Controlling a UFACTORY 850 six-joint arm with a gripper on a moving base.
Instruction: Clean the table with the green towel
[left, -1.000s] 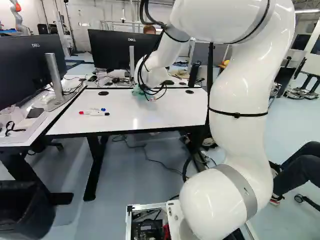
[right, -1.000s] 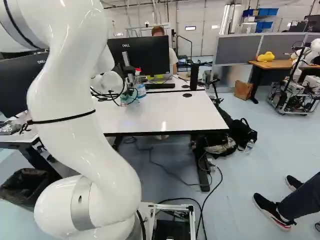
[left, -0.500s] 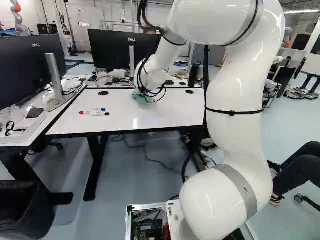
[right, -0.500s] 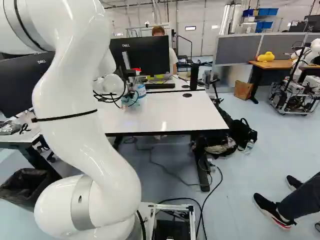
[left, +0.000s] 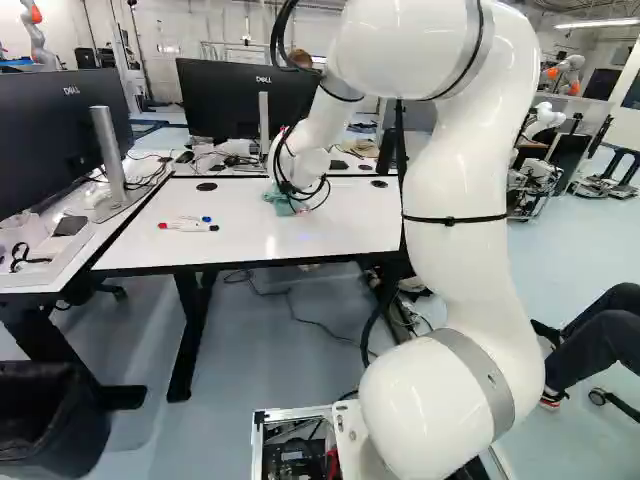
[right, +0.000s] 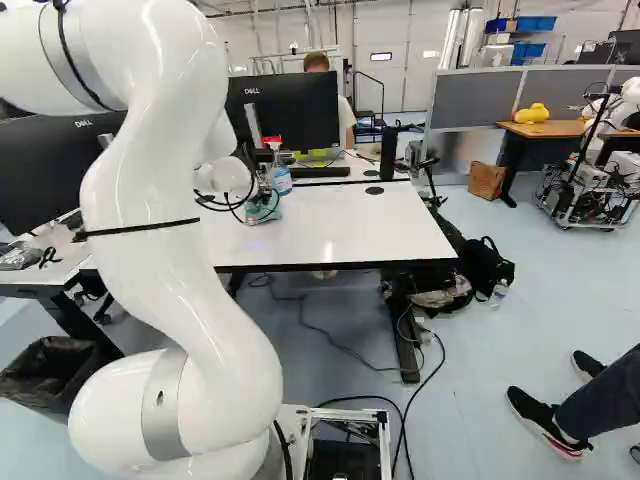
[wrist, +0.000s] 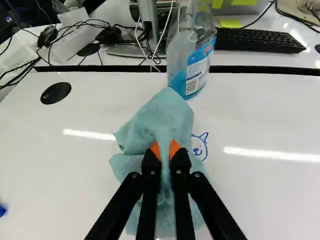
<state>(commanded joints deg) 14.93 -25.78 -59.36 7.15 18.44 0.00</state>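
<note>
Gripper (wrist: 165, 149) closed on bunched green towel (wrist: 154, 118) on table (wrist: 260, 117), just beside spray bottle (wrist: 194, 57); press towel evenly and wipe blue drawing (wrist: 199, 145) in overlapping strokes, clear of bottle

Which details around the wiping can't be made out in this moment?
- Wrist view: how far the blue drawing runs beneath the green towel, which covers it.
- Wrist view: part of the spray bottle's foot, behind the towel.
- Left base view: the gripper's fingers, behind wrist and cables.
- Left base view: exact count of markers, too small.
</note>
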